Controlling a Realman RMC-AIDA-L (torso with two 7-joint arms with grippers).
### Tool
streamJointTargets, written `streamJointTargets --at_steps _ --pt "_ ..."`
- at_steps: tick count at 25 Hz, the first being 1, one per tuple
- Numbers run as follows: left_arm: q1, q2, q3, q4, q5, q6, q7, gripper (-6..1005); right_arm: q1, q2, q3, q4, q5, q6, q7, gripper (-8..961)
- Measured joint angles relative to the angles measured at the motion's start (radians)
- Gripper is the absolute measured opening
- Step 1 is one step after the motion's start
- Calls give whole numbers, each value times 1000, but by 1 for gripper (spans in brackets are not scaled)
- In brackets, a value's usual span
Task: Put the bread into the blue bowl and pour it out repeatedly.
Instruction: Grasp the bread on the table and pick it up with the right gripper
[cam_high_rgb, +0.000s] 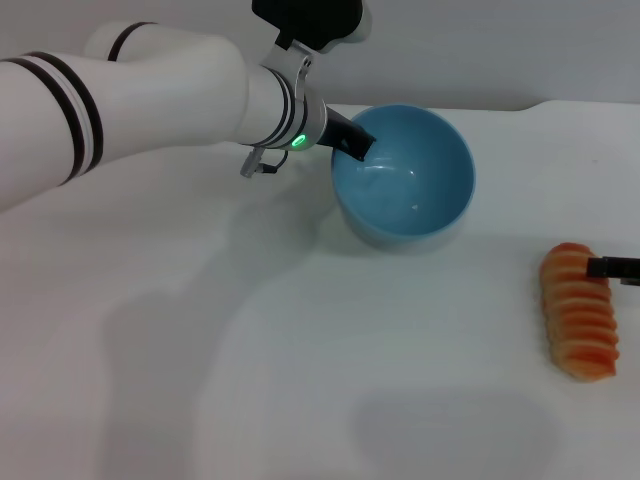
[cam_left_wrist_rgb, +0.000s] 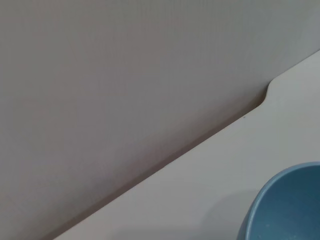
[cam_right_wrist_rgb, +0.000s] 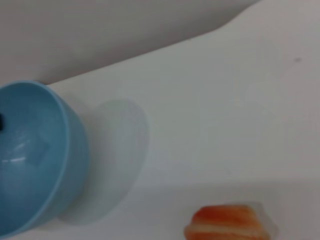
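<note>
The blue bowl (cam_high_rgb: 405, 180) is being gripped at its rim by the left gripper (cam_high_rgb: 352, 143). The bread (cam_high_rgb: 579, 311) is lying on the white table (cam_high_rgb: 250, 350), touched by the right gripper (cam_high_rgb: 612, 267), whose finger state cannot be told.

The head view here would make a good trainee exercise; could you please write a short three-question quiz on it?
1. True or false: the bread lies inside the blue bowl.
2. Which gripper is at the bowl's rim? A) left gripper B) right gripper
3. Fill in: the bread rests on the white ____, toward the robot's right.

Key:
1. False; it lies on the table, apart from the empty bowl.
2. A; the left gripper grips the rim, one finger inside. The right gripper shows only as a dark tip at the bread.
3. table
</note>
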Motion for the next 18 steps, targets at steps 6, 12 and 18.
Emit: streamJointTargets --at_steps 6,12,18 --pt "0 0 3 0 -5 -3 0 -1 15 -2 -23 35 -25 39 11 687" --pt "1 -1 4 0 -7 -6 0 -2 43 1 -66 119 -23 110 11 688" --pt "2 -1 5 0 -7 -4 0 -2 48 3 -65 142 -17 140 12 688"
